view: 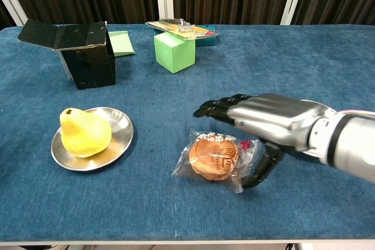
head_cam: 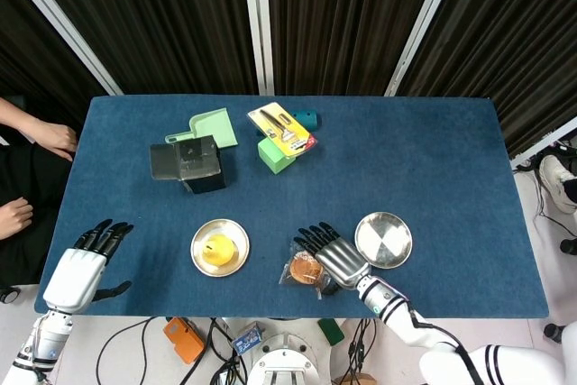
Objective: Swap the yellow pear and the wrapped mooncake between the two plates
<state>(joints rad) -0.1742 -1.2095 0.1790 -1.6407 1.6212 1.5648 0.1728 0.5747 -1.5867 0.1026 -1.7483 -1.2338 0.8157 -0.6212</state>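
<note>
The yellow pear (view: 85,133) sits on the left metal plate (view: 120,133), also seen from above as pear (head_cam: 216,251) on plate (head_cam: 236,235). The wrapped mooncake (view: 215,158) lies on the blue cloth between the plates; in the head view the mooncake (head_cam: 305,269) shows beside my right hand. My right hand (view: 263,122) hovers over the mooncake's right side, fingers spread, thumb down by the wrapper, holding nothing. From above the right hand (head_cam: 332,252) is left of the right plate (head_cam: 388,239). My left hand (head_cam: 83,268) is open at the table's left front corner.
A black open box (head_cam: 191,164), a green dustpan (head_cam: 212,126), a green block (head_cam: 273,155) with a packaged tool (head_cam: 282,129) stand at the back. A person's hands (head_cam: 52,137) rest at the left edge.
</note>
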